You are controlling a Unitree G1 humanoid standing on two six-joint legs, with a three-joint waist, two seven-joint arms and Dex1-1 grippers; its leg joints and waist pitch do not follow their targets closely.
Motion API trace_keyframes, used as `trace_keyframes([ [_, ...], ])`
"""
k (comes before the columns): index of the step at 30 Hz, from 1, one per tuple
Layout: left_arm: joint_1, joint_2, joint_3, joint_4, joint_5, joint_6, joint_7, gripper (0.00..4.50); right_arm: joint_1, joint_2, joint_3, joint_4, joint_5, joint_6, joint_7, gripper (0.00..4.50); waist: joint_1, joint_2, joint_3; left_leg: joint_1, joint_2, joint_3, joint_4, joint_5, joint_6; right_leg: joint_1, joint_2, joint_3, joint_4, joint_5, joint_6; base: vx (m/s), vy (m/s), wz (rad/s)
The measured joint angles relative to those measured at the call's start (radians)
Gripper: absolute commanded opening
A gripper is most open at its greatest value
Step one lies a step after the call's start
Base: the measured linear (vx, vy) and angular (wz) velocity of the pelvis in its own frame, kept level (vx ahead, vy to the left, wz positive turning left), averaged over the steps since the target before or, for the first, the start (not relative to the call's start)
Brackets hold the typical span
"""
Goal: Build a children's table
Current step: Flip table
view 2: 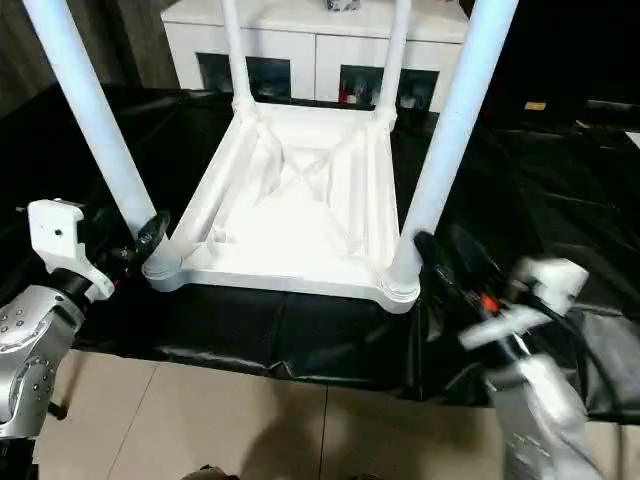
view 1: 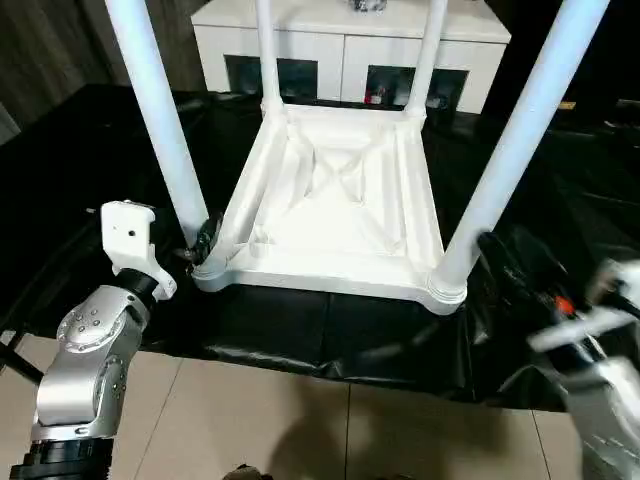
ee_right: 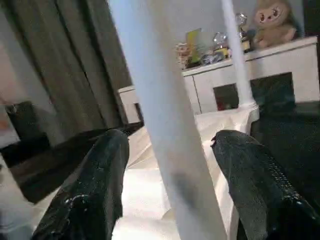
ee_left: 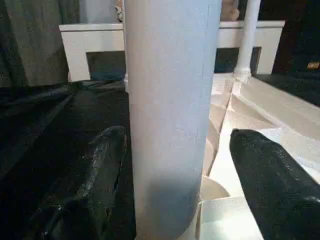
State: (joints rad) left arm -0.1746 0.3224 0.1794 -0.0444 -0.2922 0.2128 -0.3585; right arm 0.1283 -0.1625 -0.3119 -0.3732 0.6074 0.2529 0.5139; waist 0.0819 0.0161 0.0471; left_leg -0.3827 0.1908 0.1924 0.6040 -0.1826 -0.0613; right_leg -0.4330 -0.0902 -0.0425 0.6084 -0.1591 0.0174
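Note:
The white tabletop (view 1: pixel 330 200) lies upside down on a black sheet, ribbed underside up. All four white legs stand in its corner sockets: near-left (view 1: pixel 160 130), near-right (view 1: pixel 520 140), far-left (view 1: pixel 267 50), far-right (view 1: pixel 428 55). My left gripper (view 1: pixel 205 240) is low at the near-left leg, just above its socket. In the left wrist view its black fingers (ee_left: pixel 95 175) straddle that leg (ee_left: pixel 170 125), open with gaps on both sides. My right gripper (view 2: pixel 430 250) sits at the base of the near-right leg, open, with the leg (ee_right: pixel 165 125) ahead of its fingertips (ee_right: pixel 260 190).
A black sheet (view 1: pixel 300 320) covers a raised work table under the tabletop, with beige tiles (view 1: pixel 300 420) in front of it. A white glass-doored cabinet (view 1: pixel 345 50) stands right behind the far legs, carrying a plush toy (ee_right: pixel 272 20) and small items. Dark curtains hang at the left.

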Motion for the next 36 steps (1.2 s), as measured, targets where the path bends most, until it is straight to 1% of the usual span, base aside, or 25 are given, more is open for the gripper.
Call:
trace_keyframes([
  [2,-0.025,-0.005,0.0,0.005,-0.011,0.001,-0.005,4.12,0.038,-0.048,0.0,-0.02,0.06,0.042,0.058,3.0,-0.002,0.004,-0.002,0.0,0.0,-0.002,0.0,0.0,0.0,0.001,0.001,-0.001,-0.003,0.0,0.0,0.0,0.0,0.0],
  [4,-0.039,-0.005,0.0,0.006,-0.012,0.001,-0.006,4.38,0.049,-0.074,0.006,-0.02,0.076,0.065,0.089,3.0,-0.007,0.009,-0.006,0.0,0.0,-0.006,-0.001,0.0,0.0,0.007,0.002,-0.003,-0.01,0.0,0.0,0.0,0.0,0.0],
  [5,-0.045,-0.004,-0.002,0.012,-0.009,0.001,-0.005,4.45,0.056,-0.1,0.019,-0.021,0.074,0.075,0.11,3.0,-0.013,0.015,-0.008,0.001,-0.001,-0.011,-0.001,0.0,0.0,0.012,0.003,-0.006,-0.017,0.0,0.001,0.0,0.0,0.0],
  [6,-0.052,-0.003,-0.002,0.022,-0.006,0.001,-0.005,4.47,0.06,-0.128,0.04,-0.021,0.066,0.088,0.125,3.0,-0.02,0.017,-0.007,0.004,-0.002,-0.014,-0.001,0.0,0.0,0.016,0.003,-0.008,-0.021,0.0,0.001,0.0,0.0,0.0],
  [9,-0.066,0.002,0.0,0.039,0.004,0.001,0.003,4.48,0.037,-0.151,0.115,-0.014,0.007,0.111,0.139,3.0,-0.037,0.018,-0.006,0.007,-0.002,-0.025,-0.002,0.0,0.0,0.025,0.0,-0.025,-0.036,0.0,0.001,0.0,0.0,0.0],
  [11,-0.08,0.004,0.002,0.063,0.012,0.008,0.019,4.48,-0.026,-0.148,0.167,0.003,-0.038,0.125,0.121,3.0,-0.051,0.018,-0.005,0.01,-0.002,-0.033,-0.002,0.0,0.0,0.033,-0.001,-0.036,-0.048,0.0,0.001,0.0,0.0,0.0],
  [12,-0.084,0.006,0.002,0.067,0.013,0.012,0.024,4.48,-0.056,-0.143,0.188,0.021,-0.062,0.125,0.111,3.0,-0.054,0.019,-0.005,0.011,-0.002,-0.037,-0.002,0.0,0.0,0.037,-0.002,-0.045,-0.054,0.0,0.001,0.0,0.0,0.0],
  [13,-0.088,0.006,0.002,0.068,0.013,0.02,0.026,4.14,-0.079,-0.14,0.209,0.041,-0.084,0.125,0.1,3.0,-0.057,0.018,-0.004,0.013,-0.001,-0.042,-0.002,0.0,0.0,0.043,-0.003,-0.055,-0.061,0.0,0.001,0.0,0.0,0.0],
  [15,-0.091,0.01,0.005,0.068,0.012,0.035,0.035,4.13,-0.116,-0.13,0.254,0.087,-0.134,0.122,0.079,3.0,-0.06,0.026,0.004,0.018,0.004,-0.056,-0.006,-0.001,0.0,0.063,-0.003,-0.077,-0.077,-0.003,-0.002,0.0,0.0,0.0],
  [16,-0.092,0.014,0.008,0.068,0.012,0.047,0.039,4.13,-0.132,-0.119,0.267,0.111,-0.146,0.122,0.067,3.0,-0.055,0.029,0.01,0.018,0.005,-0.053,-0.008,-0.001,0.0,0.066,-0.004,-0.077,-0.056,-0.016,-0.009,-0.079,-0.009,0.07],
  [17,-0.097,0.013,0.006,0.066,0.012,0.056,0.041,3.94,-0.138,-0.109,0.273,0.132,-0.154,0.12,0.054,3.0,-0.043,0.02,0.013,0.022,0.005,-0.033,-0.008,0.0,0.0,0.062,-0.007,-0.062,0.009,-0.046,-0.033,-0.027,-0.066,0.17],
  [18,-0.098,0.014,0.011,0.062,0.012,0.058,0.044,3.78,-0.153,-0.099,0.279,0.153,-0.163,0.117,0.042,3.0,-0.032,-0.011,0.01,0.036,0.0,-0.011,-0.007,0.0,0.0,0.064,-0.012,-0.027,0.043,-0.06,-0.007,-0.027,-0.066,0.17],
  [19,-0.095,0.012,0.012,0.061,0.012,0.061,0.048,3.7,-0.172,-0.093,0.281,0.171,-0.171,0.114,0.034,3.0,-0.024,-0.021,0.013,0.038,-0.007,-0.009,0.002,-0.004,-0.004,0.05,-0.007,-0.013,0.051,-0.064,0.004,0.004,-0.118,0.16],
  [20,-0.075,0.008,0.013,0.058,0.012,0.066,0.052,3.7,-0.2,-0.091,0.282,0.195,-0.179,0.11,0.026,3.0,-0.005,-0.018,0.014,0.036,-0.01,-0.03,0.043,-0.052,-0.007,0.038,-0.008,-0.017,0.051,-0.064,0.004,0.051,-0.057,-0.15],
  [21,-0.067,0.008,0.016,0.058,0.013,0.069,0.058,3.7,-0.215,-0.086,0.282,0.204,-0.186,0.101,0.023,3.0,0.002,-0.007,0.009,0.032,-0.016,-0.053,0.042,-0.053,-0.005,0.039,-0.007,-0.022,0.052,-0.064,0.004,0.051,-0.057,-0.15],
  [22,-0.07,0.007,0.017,0.058,0.013,0.074,0.063,3.7,-0.23,-0.075,0.284,0.226,-0.194,0.085,0.018,3.0,0.008,0.0,0.004,0.027,-0.02,-0.065,0.031,-0.039,-0.023,0.03,-0.003,-0.026,0.045,-0.063,0.003,0.071,-0.006,-0.14],
  [23,-0.071,0.007,0.018,0.055,0.013,0.075,0.066,3.46,-0.231,-0.074,0.297,0.237,-0.204,0.081,0.024,3.0,0.007,-0.007,0.002,0.024,-0.017,-0.065,0.018,-0.029,-0.026,0.027,0.004,-0.025,0.033,-0.059,-0.003,0.001,-0.035,0.2],
  [24,-0.069,0.007,0.021,0.051,0.013,0.079,0.072,3.31,-0.239,-0.076,0.315,0.256,-0.213,0.069,0.04,3.0,0.005,-0.014,0.002,0.022,-0.015,-0.059,0.015,-0.024,-0.025,0.027,0.007,-0.02,0.027,-0.037,-0.015,0.001,-0.035,0.2],
  [25,-0.069,0.006,0.019,0.049,0.013,0.084,0.074,3.31,-0.244,-0.074,0.327,0.268,-0.216,0.062,0.05,3.0,0.005,-0.016,0.001,0.02,-0.012,-0.056,0.016,-0.023,-0.025,0.028,0.009,-0.018,0.025,-0.024,-0.016,0.0,0.0,0.0],
  [27,-0.064,0.006,0.019,0.036,0.013,0.091,0.077,3.3,-0.256,-0.074,0.363,0.295,-0.226,0.042,0.086,3.0,0.005,-0.017,0.001,0.019,-0.008,-0.052,0.015,-0.023,-0.025,0.029,0.011,-0.018,0.02,-0.024,-0.016,0.0,0.0,0.0],
  [29,-0.064,0.006,0.021,0.026,0.012,0.095,0.078,2.99,-0.26,-0.072,0.38,0.321,-0.235,0.029,0.1,3.0,0.005,-0.017,0.001,0.017,-0.004,-0.049,0.015,-0.023,-0.025,0.029,0.012,-0.019,0.018,-0.025,-0.013,0.0,0.0,0.0],
  [30,-0.064,0.007,0.021,0.025,0.011,0.095,0.078,2.85,-0.262,-0.071,0.382,0.33,-0.24,0.022,0.101,3.0,0.005,-0.017,0.001,0.017,-0.002,-0.048,0.015,-0.023,-0.025,0.029,0.013,-0.019,0.018,-0.026,-0.013,0.0,0.0,0.0],
  [33,-0.072,0.006,0.021,0.034,0.004,0.087,0.067,2.84,-0.278,-0.064,0.383,0.345,-0.254,0.008,0.101,3.0,0.004,-0.018,0.002,0.016,-0.001,-0.047,0.014,-0.023,-0.025,0.028,0.014,-0.019,0.017,-0.027,-0.011,0.0,0.0,0.0],
  [34,-0.077,0.006,0.021,0.04,0.001,0.084,0.059,2.5,-0.279,-0.064,0.383,0.345,-0.256,0.003,0.101,3.0,0.004,-0.018,0.002,0.016,-0.001,-0.047,0.013,-0.023,-0.025,0.028,0.014,-0.019,0.016,-0.027,-0.011,0.0,0.0,0.0],
  [36,-0.091,0.008,0.02,0.051,-0.005,0.076,0.041,2.4,-0.28,-0.063,0.383,0.345,-0.257,-0.002,0.101,3.0,0.006,-0.018,0.002,0.016,-0.001,-0.047,0.012,-0.023,-0.025,0.028,0.014,-0.02,0.015,-0.027,-0.011,0.0,0.0,0.0],
])
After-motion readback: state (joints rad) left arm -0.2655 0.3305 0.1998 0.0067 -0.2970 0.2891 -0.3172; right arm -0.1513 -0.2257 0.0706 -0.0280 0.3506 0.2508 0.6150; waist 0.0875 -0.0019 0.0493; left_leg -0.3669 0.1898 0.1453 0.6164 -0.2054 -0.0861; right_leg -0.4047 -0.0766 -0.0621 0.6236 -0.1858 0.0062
